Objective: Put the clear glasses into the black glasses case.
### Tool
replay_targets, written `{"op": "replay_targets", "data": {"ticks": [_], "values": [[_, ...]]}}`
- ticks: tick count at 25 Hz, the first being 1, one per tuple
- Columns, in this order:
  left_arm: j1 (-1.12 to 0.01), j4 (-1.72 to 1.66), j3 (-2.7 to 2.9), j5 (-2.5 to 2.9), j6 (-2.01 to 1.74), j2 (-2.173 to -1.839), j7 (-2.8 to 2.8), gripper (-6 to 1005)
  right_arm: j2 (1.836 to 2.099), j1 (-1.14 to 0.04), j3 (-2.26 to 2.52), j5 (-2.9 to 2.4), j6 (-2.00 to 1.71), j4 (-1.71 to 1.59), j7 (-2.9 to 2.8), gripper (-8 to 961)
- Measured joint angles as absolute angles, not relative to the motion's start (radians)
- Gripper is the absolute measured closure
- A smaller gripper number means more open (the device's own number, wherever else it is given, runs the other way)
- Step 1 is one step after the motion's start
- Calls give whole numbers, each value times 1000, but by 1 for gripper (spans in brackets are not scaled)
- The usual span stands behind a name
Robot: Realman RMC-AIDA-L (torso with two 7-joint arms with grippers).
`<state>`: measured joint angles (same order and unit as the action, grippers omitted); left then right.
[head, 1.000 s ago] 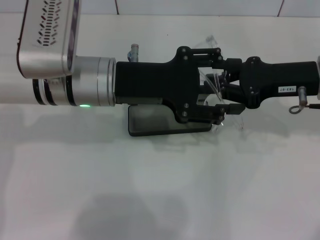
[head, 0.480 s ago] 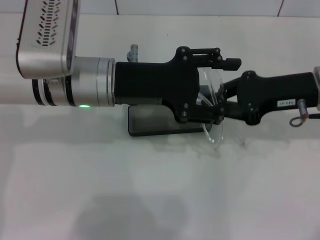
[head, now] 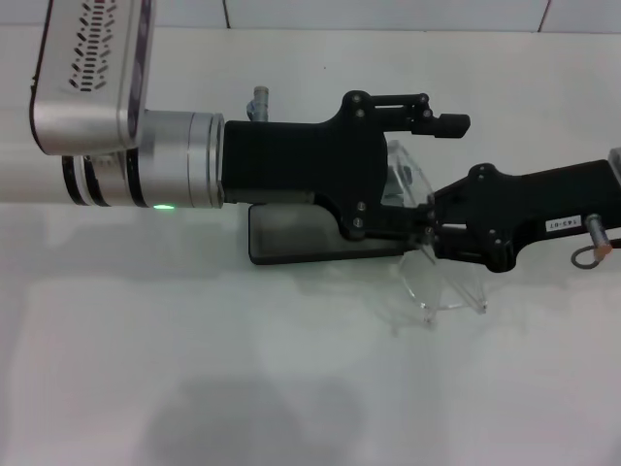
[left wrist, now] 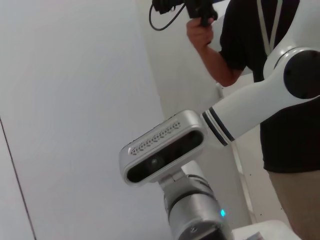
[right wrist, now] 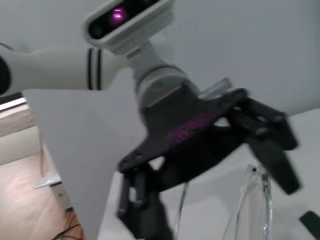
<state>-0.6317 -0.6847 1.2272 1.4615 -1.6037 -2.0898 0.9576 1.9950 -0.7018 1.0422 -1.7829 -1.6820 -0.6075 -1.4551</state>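
white table (head: pixel 291 388), pale wall (left wrist: pixel 75 100)

One small white label (head: pixel 558 223) sits on the black body of the right gripper (head: pixel 435 225), at about three o'clock in the head view. It carries a short row of dark characters, too small to make out. The black glasses case (head: pixel 291 238) shows no readable lettering from here. The wrist views show no writing.

Left end effector (head: pixel 427 175) spread wide, right end effector (head: pixel 429 225) clamped.
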Motion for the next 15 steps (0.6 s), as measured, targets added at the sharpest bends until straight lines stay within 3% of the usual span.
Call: {"op": "replay_targets", "data": {"ticks": [15], "values": [[-618, -686, 1206, 1406, -1740, -2070, 1204, 297, 2016, -629, 881, -1648, -1565, -618, -1301, 795]]}}
